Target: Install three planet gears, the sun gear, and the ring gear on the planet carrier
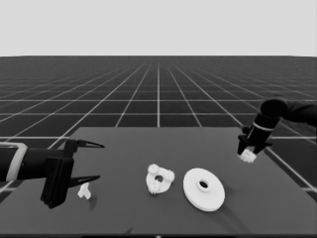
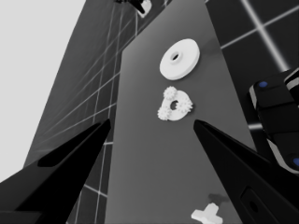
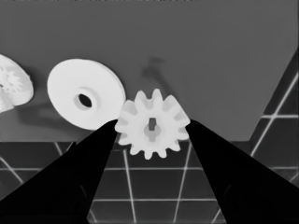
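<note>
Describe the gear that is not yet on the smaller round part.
At the table's right end, the right gripper holds one gear between its fingers. Unlike the three gears seated on the smaller round part, it is off the table.

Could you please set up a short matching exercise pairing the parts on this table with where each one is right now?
Things:
1. fourth gear
2. three gears
3. larger round part
4. thin white piece

Places:
A. lying bare on the table, right of the smaller round part
B. under the waiting left gripper, at the table's left end
C. seated on the smaller round part
D. gripped by the right gripper above the table's right side

Pairs: 1-D, 2-C, 3-A, 4-B
</note>
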### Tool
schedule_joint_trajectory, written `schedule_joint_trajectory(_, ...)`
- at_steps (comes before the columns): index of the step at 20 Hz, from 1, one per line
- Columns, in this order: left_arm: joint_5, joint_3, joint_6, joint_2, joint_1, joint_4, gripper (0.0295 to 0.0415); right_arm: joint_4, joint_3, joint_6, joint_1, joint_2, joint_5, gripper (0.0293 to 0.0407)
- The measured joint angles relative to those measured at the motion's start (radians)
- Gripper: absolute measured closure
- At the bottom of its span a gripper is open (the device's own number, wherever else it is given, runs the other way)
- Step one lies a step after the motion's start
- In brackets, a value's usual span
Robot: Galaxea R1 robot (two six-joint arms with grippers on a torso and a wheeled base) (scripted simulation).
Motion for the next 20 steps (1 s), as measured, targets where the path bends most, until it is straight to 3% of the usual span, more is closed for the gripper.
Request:
schedule_joint_trajectory(1,0.0,0.0,0.0,0.0,0.0,0.0,0.0326,0.001,-0.001,0.0,0.001,0.001,-0.001,0.0391)
schedule_joint_trajectory(2,0.0,0.0,0.0,0.0,0.0,0.0,0.0326,0.018,0.192,0.435,0.002,0.106,0.014,0.0391)
schedule_joint_trajectory(3,0.0,0.0,0.0,0.0,0.0,0.0,0.0326,0.024,0.207,0.675,0.002,0.396,0.03,0.0396)
schedule_joint_trajectory(4,0.0,0.0,0.0,0.0,0.0,0.0,0.0326,0.024,0.09,0.732,0.002,0.611,0.034,0.0396)
schedule_joint_trajectory(7,0.0,0.0,0.0,0.0,0.0,0.0,0.0326,0.021,-0.172,0.681,0.0,0.853,0.033,0.0397)
schedule_joint_trajectory(11,0.0,0.0,0.0,0.0,0.0,0.0,0.0326,0.019,-0.253,0.652,-0.001,0.906,0.031,0.0397)
schedule_joint_trajectory(12,0.0,0.0,0.0,0.0,0.0,0.0,0.0326,-0.118,-0.245,0.659,-0.117,0.904,0.055,0.0396)
schedule_joint_trajectory(14,0.0,0.0,0.0,0.0,0.0,0.0,0.0326,-0.247,-0.298,0.625,-0.271,0.919,0.083,0.0397)
schedule_joint_trajectory(16,0.0,0.0,0.0,0.0,0.0,0.0,0.0326,-0.287,-0.339,0.6,-0.316,0.93,0.099,0.0397)
schedule_joint_trajectory(20,0.0,0.0,0.0,0.0,0.0,0.0,0.0326,-0.305,-0.359,0.588,-0.334,0.936,0.108,0.0397)
